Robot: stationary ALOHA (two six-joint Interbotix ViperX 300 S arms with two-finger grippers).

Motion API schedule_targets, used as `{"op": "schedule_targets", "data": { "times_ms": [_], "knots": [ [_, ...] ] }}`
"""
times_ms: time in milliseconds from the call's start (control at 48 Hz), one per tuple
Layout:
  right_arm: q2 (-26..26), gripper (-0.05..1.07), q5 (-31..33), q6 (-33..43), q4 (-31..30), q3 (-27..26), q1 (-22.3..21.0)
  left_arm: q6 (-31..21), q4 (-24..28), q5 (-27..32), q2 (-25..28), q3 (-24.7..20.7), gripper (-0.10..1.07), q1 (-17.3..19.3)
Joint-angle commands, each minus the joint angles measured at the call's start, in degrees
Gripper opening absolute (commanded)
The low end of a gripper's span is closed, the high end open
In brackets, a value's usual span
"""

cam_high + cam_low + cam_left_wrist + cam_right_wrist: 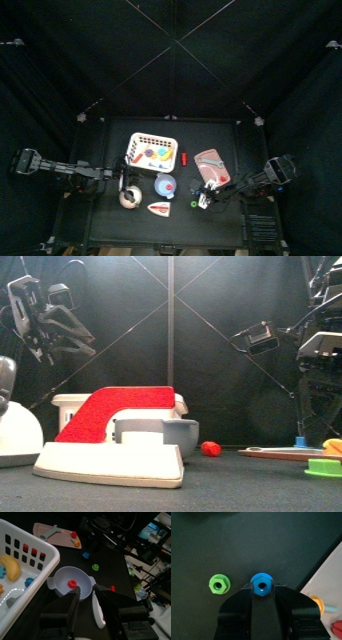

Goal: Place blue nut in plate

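Note:
The blue nut (260, 583) sits between the tips of my right gripper (260, 588), which is shut on it low over the black table. A green nut (217, 584) lies just beside it. A pale blue bowl-like plate (61, 576) with a small red piece (70, 584) in it stands mid-table, also in the top view (166, 186). My left gripper (85, 592) is open and empty high above the table, to the left of this plate. A pink flat tray (210, 162) lies behind the right gripper (210, 188).
A white basket (152, 150) of toy pieces stands at the back left. A red and white object (160, 207) lies at the front, large in the front view (114, 436). The pink tray (328, 567) carries an orange piece (316, 603). A red piece (210, 448) lies mid-table.

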Motion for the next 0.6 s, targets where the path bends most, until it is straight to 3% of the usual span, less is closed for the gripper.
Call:
{"op": "schedule_targets", "data": {
  "times_ms": [0, 146, 312, 583],
  "knots": [
    [-1.76, 0.59, 0.09, 0.18, -0.70, -0.88, -0.18, 0.09, -0.09, -0.62, 0.00, -0.70, 0.72, 0.00],
    [-5.01, 0.59, 2.02, 0.53, -2.46, -0.53, -1.58, 0.18, -0.44, -0.62, 0.00, -0.70, 0.72, 0.09],
    [-10.72, 0.59, 5.54, 0.62, -2.90, 0.70, -6.42, 0.26, -0.44, -0.62, 0.00, -0.70, 0.72, 0.00],
    [-17.23, 0.59, 6.06, 0.70, -1.93, 6.33, -18.90, 0.18, -0.44, -0.62, 0.09, -0.62, 0.72, 0.00]
  ]
}}
